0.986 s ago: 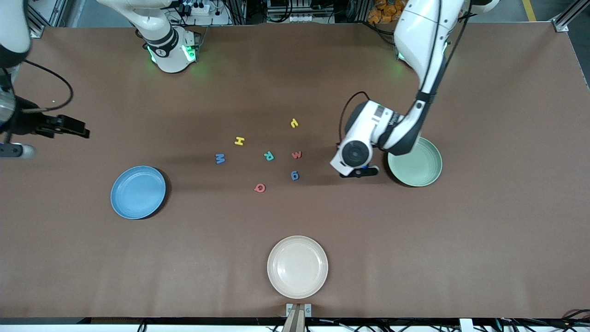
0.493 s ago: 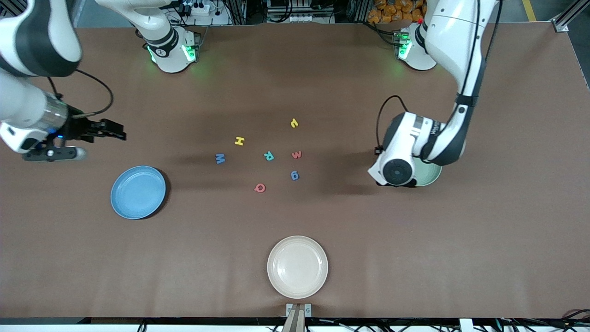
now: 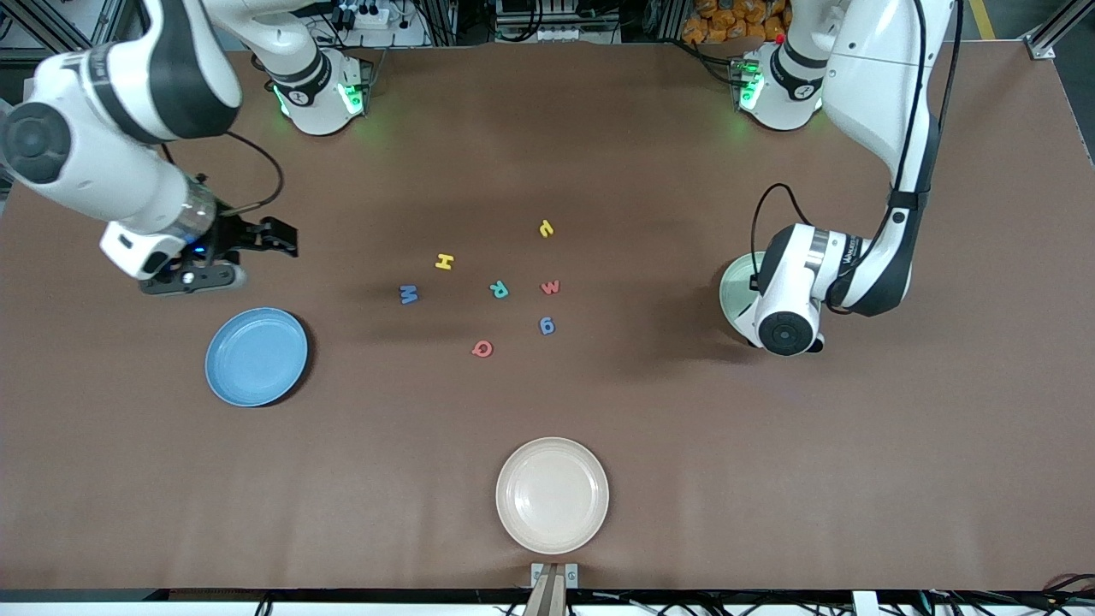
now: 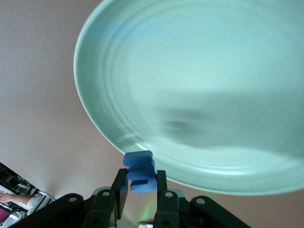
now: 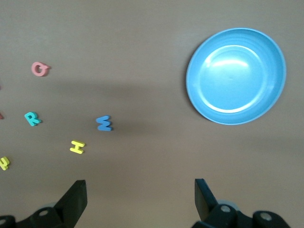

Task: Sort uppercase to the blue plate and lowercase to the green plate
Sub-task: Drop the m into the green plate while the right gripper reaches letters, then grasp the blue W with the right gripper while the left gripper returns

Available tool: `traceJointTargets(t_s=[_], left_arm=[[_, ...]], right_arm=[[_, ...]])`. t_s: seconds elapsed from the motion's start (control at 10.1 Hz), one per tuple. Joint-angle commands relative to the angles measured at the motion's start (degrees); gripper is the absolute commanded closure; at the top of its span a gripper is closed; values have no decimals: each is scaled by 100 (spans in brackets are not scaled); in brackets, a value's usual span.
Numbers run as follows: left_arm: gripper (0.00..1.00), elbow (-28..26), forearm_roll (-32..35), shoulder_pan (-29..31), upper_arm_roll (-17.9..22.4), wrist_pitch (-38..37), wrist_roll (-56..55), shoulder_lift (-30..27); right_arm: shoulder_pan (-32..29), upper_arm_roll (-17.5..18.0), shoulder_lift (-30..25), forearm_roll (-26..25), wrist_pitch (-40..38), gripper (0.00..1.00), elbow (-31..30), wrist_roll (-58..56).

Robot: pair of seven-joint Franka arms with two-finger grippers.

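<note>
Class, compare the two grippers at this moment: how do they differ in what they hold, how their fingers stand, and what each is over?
The left gripper is shut on a blue e; the right gripper is open and holds nothing. The left gripper hangs over the green plate; the right gripper is over bare table near the blue plate, with the blue M in its wrist view. Both are two-finger grippers, raised off the table.

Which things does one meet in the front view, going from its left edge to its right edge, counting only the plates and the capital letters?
blue plate → blue M → yellow H → red Q → teal R → red W → cream plate → green plate
</note>
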Motion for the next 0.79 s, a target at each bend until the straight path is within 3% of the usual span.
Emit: traceJointTargets(t_s=[0.0, 0.3, 0.49, 0.69], left_arm=[[81, -442, 277, 31, 9, 567, 85, -66], [80, -504, 296, 92, 18, 684, 85, -40], [67, -522, 348, 83, 18, 684, 85, 13], [22, -522, 357, 83, 9, 658, 155, -92]], right_arm=[[353, -21, -224, 88, 636, 0, -609, 119], [758, -21, -136, 88, 1559, 0, -1189, 383], [882, -21, 4, 88, 1895, 0, -1419, 383], [1031, -21, 285, 88, 2053, 0, -1410, 418]])
